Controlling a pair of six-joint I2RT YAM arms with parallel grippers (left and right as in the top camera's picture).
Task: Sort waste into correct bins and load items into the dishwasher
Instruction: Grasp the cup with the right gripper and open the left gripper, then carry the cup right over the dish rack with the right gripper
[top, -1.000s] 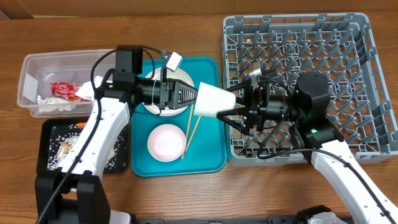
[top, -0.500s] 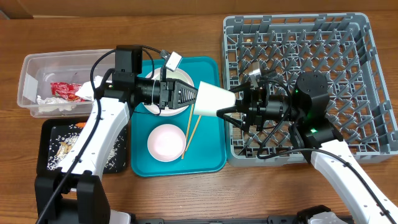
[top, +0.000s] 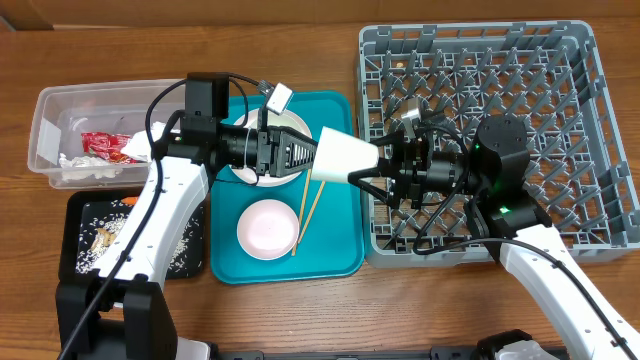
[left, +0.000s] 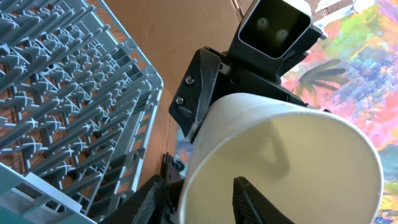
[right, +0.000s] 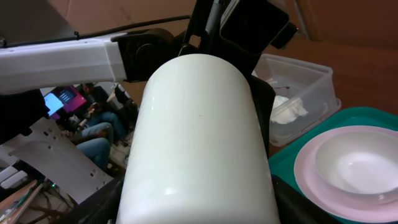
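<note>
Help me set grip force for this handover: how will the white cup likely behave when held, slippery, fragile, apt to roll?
The cup looks smooth and glossy, so it may slip. It is tapered and lies sideways between the left hand and right hand; set down like that, it would probably roll in a curve. Its thin wall suggests light, maybe breakable.

readable text: none in any view
red crinkled wrapper (top: 100, 146): any print is too small to read
screen (right: 65, 99): bright colours, blurred, nothing legible
small white cup (top: 345, 160): plain white surface
</note>
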